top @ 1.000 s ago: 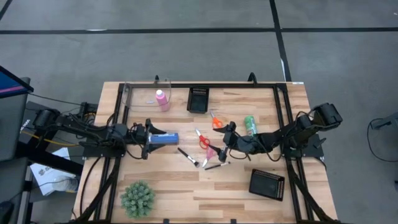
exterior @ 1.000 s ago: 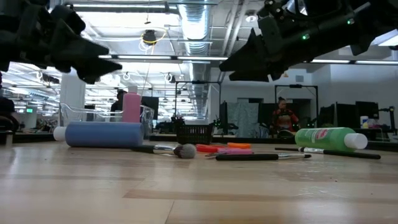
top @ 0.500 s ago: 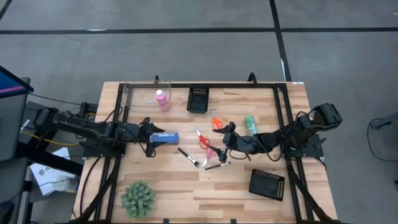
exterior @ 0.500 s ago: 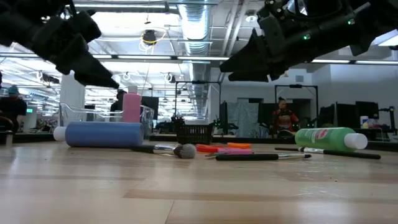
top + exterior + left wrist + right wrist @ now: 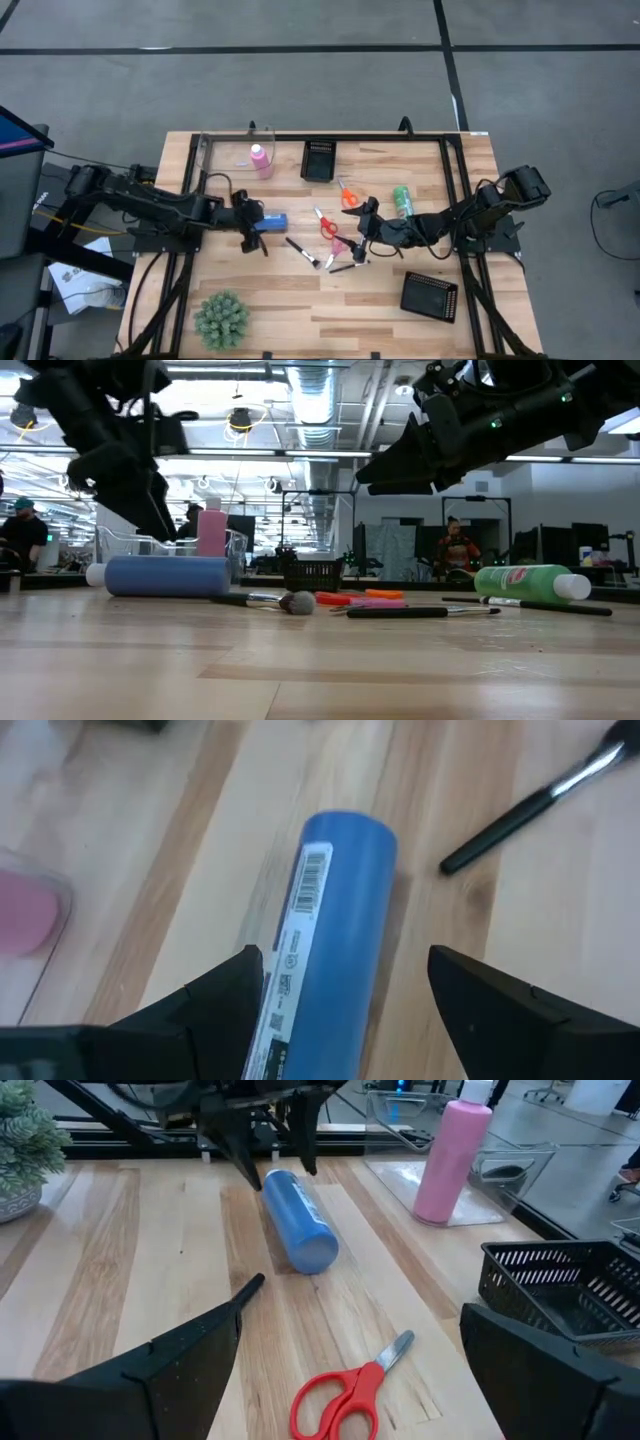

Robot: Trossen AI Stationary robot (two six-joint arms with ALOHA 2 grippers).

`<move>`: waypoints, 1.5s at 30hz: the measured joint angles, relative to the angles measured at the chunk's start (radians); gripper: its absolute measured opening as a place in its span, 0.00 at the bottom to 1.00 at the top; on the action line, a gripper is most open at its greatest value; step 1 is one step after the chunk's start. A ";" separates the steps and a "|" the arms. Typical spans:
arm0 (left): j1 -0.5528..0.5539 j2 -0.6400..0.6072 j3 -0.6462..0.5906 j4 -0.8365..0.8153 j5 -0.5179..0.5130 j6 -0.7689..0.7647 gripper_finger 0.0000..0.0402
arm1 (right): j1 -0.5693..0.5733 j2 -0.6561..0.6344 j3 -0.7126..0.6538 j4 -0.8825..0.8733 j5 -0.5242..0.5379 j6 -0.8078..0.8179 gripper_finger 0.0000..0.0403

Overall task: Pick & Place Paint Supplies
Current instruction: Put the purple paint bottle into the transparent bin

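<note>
The blue bottle (image 5: 270, 222) lies on its side on the table, white cap toward the left edge. My left gripper (image 5: 257, 225) hangs open just above it, a finger on either side (image 5: 345, 1020), touching nothing. My right gripper (image 5: 362, 230) hovers open above the red scissors (image 5: 325, 224), the pink scissors (image 5: 340, 245) and a dark brush (image 5: 348, 266). A second brush (image 5: 302, 251) lies near the blue bottle. Farther off are the orange scissors (image 5: 346, 193) and the green bottle (image 5: 401, 200), which lies on its side. The pink bottle (image 5: 260, 160) stands upright in a clear container.
One black mesh tray (image 5: 318, 160) sits at the far edge and another (image 5: 430, 295) near the right front. The spiky plant (image 5: 221, 320) stands at the near left. The clear container (image 5: 232, 150) occupies the far left. Bare wood lies along the near edge.
My left gripper has moved toward the table's right along the blue bottle, tipped its fingers downward and come lower over it. The bottle has stayed where it was.
</note>
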 joint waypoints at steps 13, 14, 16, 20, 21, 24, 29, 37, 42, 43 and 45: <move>0.004 0.170 0.064 -0.232 0.001 -0.027 0.68 | 0.000 0.000 0.000 -0.014 -0.018 0.003 0.90; 0.004 0.176 0.063 -0.237 0.003 -0.027 0.68 | 0.000 0.000 0.000 -0.014 -0.018 0.003 0.90; 0.004 0.177 0.062 -0.255 0.012 -0.029 0.68 | 0.000 0.000 0.000 -0.014 -0.018 0.003 0.90; 0.004 0.172 0.062 -0.246 0.018 -0.031 0.68 | 0.000 0.000 0.000 -0.017 -0.018 0.004 0.90; 0.004 0.169 0.062 -0.249 0.018 -0.031 0.68 | 0.000 0.000 0.000 -0.017 -0.018 0.004 0.90; 0.004 0.167 0.062 -0.248 0.018 -0.036 0.68 | 0.006 0.000 0.000 -0.017 -0.018 0.003 0.90; 0.004 0.167 0.062 -0.244 0.018 -0.059 0.58 | 0.006 0.000 0.000 -0.017 -0.020 0.003 0.90; 0.004 0.167 0.082 -0.265 0.070 -0.110 0.35 | 0.006 0.000 0.000 -0.018 -0.051 0.002 0.90; 0.004 0.168 0.152 -0.356 0.084 -0.116 0.34 | 0.005 0.000 0.000 -0.018 -0.068 -0.005 0.90; 0.004 0.170 0.170 -0.374 0.080 -0.117 0.34 | 0.005 0.000 0.000 -0.018 -0.068 -0.006 0.90; 0.004 0.178 0.207 -0.406 0.079 -0.117 0.34 | 0.000 0.000 0.000 -0.016 -0.068 -0.009 0.90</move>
